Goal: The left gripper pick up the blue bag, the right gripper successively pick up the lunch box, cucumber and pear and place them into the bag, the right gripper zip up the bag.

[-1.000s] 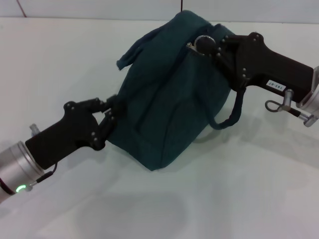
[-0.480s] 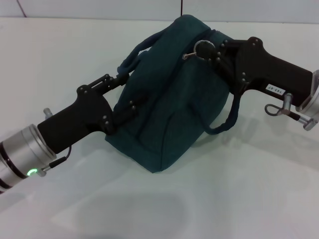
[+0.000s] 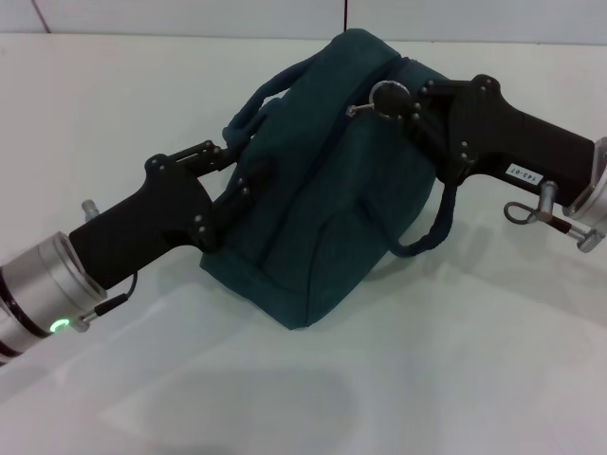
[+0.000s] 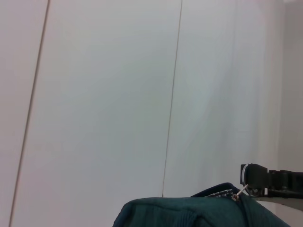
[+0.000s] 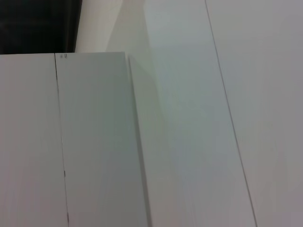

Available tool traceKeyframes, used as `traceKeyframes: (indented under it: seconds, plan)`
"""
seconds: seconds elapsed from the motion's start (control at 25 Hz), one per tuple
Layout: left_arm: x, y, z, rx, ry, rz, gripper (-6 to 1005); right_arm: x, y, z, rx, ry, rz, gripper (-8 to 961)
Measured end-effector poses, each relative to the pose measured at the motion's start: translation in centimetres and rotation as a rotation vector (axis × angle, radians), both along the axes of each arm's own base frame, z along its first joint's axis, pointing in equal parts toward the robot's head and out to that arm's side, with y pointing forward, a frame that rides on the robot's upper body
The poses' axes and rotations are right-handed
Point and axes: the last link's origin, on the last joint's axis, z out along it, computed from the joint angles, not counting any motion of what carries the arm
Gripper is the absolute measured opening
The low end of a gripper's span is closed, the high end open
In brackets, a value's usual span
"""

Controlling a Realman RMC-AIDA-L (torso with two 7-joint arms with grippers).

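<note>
The blue bag (image 3: 322,199) stands on the white table in the head view. Its top also shows low in the left wrist view (image 4: 189,213). My left gripper (image 3: 235,169) is pressed against the bag's left side just under the left handle (image 3: 256,100), half open and closing. At the bag's top right, my right gripper (image 3: 379,97) is shut on the small metal zipper pull (image 3: 355,109). The left wrist view shows that pull (image 4: 236,195) and the right gripper (image 4: 253,177) from afar. The lunch box, cucumber and pear are out of view.
The bag's other handle (image 3: 432,232) hangs in a loop on the right, under my right arm. White table (image 3: 455,360) surrounds the bag on all sides. The right wrist view holds pale panels and a dark area at the top left.
My left gripper has risen from the bag's lower left corner to its upper left side, by the handle. The bag's top has straightened. The right gripper has barely moved.
</note>
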Motion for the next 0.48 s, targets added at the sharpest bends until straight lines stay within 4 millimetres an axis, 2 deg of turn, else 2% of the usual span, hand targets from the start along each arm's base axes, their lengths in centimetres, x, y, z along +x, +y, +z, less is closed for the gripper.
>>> traceKeyframes:
  seconds: [0.2,0.48]
  plan:
    - [0.23,0.18,-0.05,-0.003,0.002,-0.01,254,-0.01,-0.15,0.0,-0.004,0.004,0.005,16]
    - [0.52,0.11,0.31,-0.002,-0.004,-0.042,136,0.1,-0.24,0.61,0.011,0.049,-0.008,16]
